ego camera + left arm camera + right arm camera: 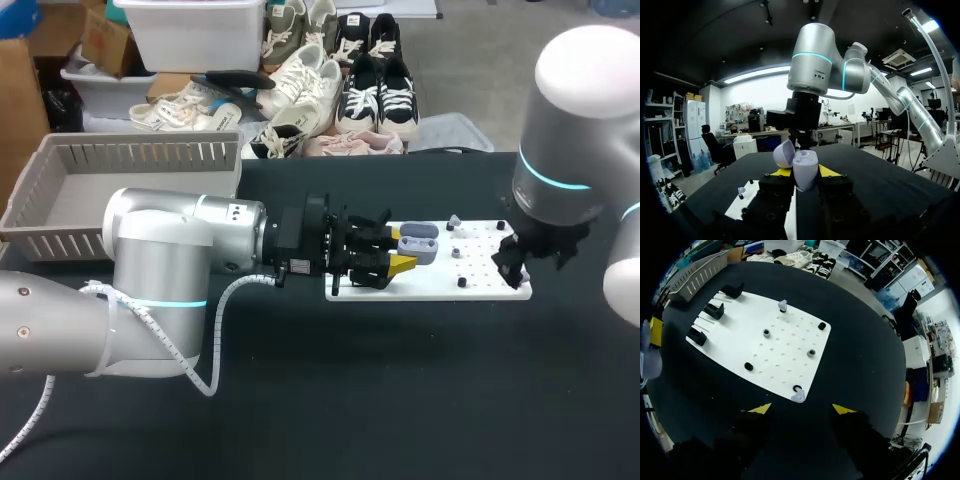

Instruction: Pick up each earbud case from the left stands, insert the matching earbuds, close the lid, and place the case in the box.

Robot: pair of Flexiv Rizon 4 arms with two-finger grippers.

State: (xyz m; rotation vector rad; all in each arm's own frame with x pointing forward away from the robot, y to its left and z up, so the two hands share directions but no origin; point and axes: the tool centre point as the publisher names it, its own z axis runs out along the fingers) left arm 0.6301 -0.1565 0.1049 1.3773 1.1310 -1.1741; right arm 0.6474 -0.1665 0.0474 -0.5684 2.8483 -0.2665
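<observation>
Left gripper (pixel 400 250) clamps the open lavender case (pixel 805 166) over the white board's (pixel 740 332) stand end. My right gripper (pixel 802 409) hangs spread and empty over a pale earbud (pixel 798 396) at the board's edge. I should drop straight and pinch lightly.

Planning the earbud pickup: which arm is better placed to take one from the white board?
Probably right. The right tool, open, hangs by the lilac plastic earbud at the white perforated board's edge; the left tool is shut on the open lilac plastic case.
</observation>
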